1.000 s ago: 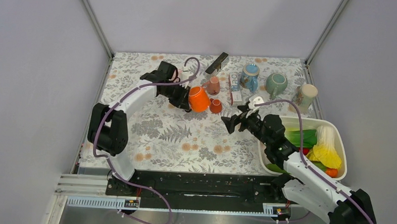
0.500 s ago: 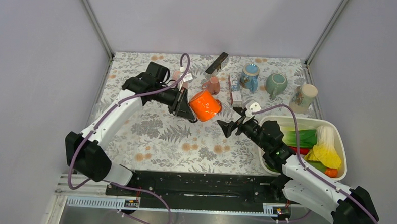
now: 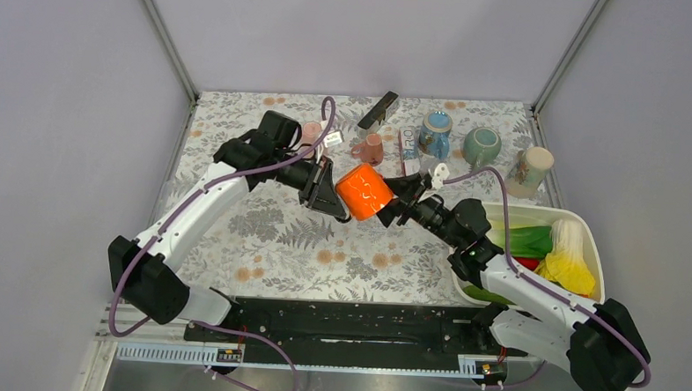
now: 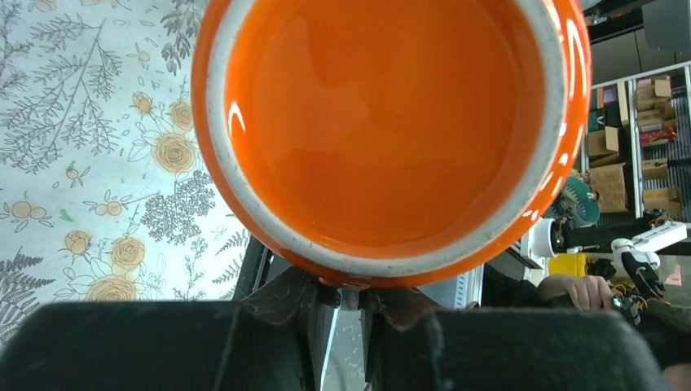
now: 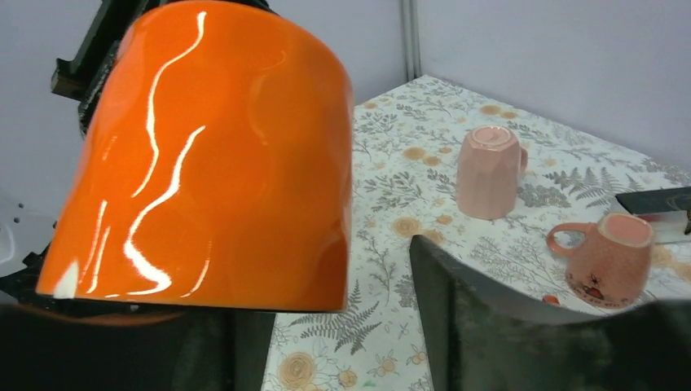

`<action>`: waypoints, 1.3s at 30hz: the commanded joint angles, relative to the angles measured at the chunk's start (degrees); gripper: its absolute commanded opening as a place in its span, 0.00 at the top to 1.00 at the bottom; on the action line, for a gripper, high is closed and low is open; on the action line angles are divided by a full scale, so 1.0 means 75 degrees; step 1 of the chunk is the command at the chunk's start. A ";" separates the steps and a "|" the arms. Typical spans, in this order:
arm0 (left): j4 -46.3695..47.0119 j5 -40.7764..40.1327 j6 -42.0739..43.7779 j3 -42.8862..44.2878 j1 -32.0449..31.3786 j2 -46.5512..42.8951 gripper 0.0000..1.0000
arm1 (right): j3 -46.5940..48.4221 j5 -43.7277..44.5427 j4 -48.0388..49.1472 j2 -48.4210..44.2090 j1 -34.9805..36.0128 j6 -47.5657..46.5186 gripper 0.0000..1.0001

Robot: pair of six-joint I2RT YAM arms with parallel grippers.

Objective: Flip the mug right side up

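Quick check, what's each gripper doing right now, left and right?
Left gripper: closed on the handle of the orange mug, holding it off the table.
Right gripper: open, close to the mug, holding nothing.

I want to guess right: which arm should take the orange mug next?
Right, probably: the open right end effector sits by the orange mug, held sideways by the left end effector.

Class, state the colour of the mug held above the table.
The mug is glossy orange, clearest in the right wrist view.
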 commanded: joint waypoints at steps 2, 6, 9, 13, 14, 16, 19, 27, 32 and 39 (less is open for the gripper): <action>0.0410 0.0524 0.0038 -0.0050 -0.0068 0.0028 1.00 | 0.0462 -0.0335 0.1392 0.0218 0.0029 0.0812 0.67; 0.0172 -0.0361 0.0652 0.0048 0.0024 0.0198 0.96 | 0.0264 0.0566 0.1145 -0.0087 0.0033 0.0889 1.00; -0.0048 -0.1433 0.1045 0.0184 0.0271 0.0249 0.49 | 0.0603 0.1723 -0.0643 -0.0307 0.0034 0.0796 1.00; 0.0094 -0.3169 0.1538 0.0295 0.0433 -0.0012 0.13 | 0.1156 0.3170 -0.2962 -0.0217 0.0026 0.1077 1.00; 0.0158 -0.3603 0.1680 0.0335 0.0433 -0.0118 0.05 | 0.1338 0.3458 -0.3650 -0.0071 0.0032 0.1208 1.00; 0.0376 -0.4324 0.1900 0.0395 0.0433 -0.0380 0.01 | 0.1728 0.3792 -0.4643 0.0256 0.0024 0.1444 1.00; 0.0705 -0.5682 0.2188 0.0512 0.0015 -0.0695 0.01 | 0.2604 0.3849 -0.6178 0.0935 0.0024 0.1828 1.00; 0.2057 -0.8836 0.2869 0.0230 -0.2480 -0.0313 0.01 | 0.3681 0.2430 -0.7178 0.2256 0.0024 0.3017 1.00; 0.2610 -0.9641 0.3325 0.0218 -0.3173 0.0397 0.01 | 0.3620 0.1859 -0.6833 0.2389 0.0035 0.3501 1.00; 0.3396 -1.0511 0.3523 0.0171 -0.3282 0.1161 0.03 | 0.3378 0.1495 -0.6068 0.2291 0.0137 0.3941 1.00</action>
